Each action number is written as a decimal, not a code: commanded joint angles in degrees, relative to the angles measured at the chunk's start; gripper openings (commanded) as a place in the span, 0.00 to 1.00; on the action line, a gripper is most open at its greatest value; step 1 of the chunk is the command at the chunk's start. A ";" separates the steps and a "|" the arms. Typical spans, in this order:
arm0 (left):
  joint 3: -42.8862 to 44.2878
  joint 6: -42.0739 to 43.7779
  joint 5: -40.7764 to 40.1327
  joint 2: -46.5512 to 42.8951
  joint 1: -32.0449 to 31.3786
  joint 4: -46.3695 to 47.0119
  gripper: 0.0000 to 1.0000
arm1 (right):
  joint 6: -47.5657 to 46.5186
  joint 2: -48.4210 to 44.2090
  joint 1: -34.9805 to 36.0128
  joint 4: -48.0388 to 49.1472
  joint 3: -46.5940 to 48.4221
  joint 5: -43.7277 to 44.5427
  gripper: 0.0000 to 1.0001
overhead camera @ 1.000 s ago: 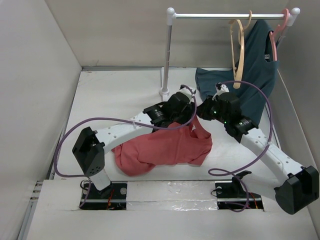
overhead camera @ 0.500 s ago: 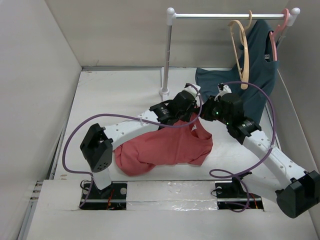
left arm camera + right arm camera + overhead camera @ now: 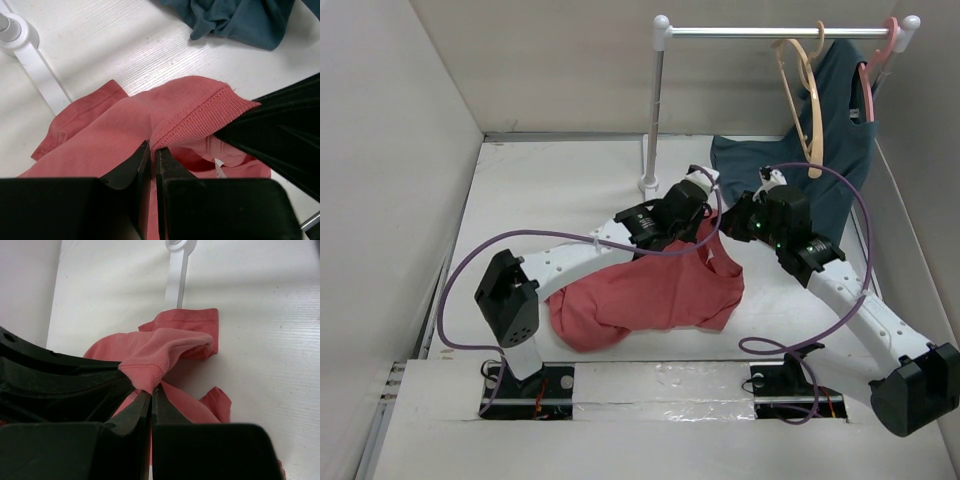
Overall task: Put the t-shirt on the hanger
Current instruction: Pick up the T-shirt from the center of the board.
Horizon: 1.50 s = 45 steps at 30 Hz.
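While the left gripper and right gripper each pinch the red t-shirt collar mid-frame, the tan hanger hangs upper right.

This looked like a robotics lab test cell, not a home. Plain white panels boxed in a white table. Two robot arms, left and right, were bolted at its near edge, trailing loose purple cables. A small clothes rail carried a wooden hanger.

pale walls — white table, white garment rail
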 commanded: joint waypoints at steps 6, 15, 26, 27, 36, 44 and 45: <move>1.19 -0.57 1.56 -7.29 0.13 -1.89 0.00 | -2.50 1.45 -1.23 0.09 2.45 0.93 0.00; 0.49 -1.18 6.31 -7.73 0.13 -2.07 0.05 | -3.47 2.77 -1.23 0.27 3.77 1.64 0.00; -2.15 -2.50 3.32 -10.27 1.72 -0.93 0.00 | -4.09 1.81 -1.23 -0.52 3.51 2.34 0.00; -2.50 -2.76 3.32 -10.80 1.72 -0.67 0.00 | -3.91 1.55 -1.23 -1.13 3.34 2.34 0.00; -6.02 -6.80 8.85 -14.67 1.72 4.25 0.00 | -3.21 -6.18 -1.23 -11.57 3.16 -1.79 0.41; -9.71 -8.13 15.34 -15.90 1.72 8.74 0.00 | -5.75 -9.88 -1.23 -25.65 20.59 -2.49 0.10; -9.80 -7.60 15.71 -16.08 1.72 8.74 0.00 | -6.11 -9.45 -1.23 -26.79 23.87 -1.54 0.00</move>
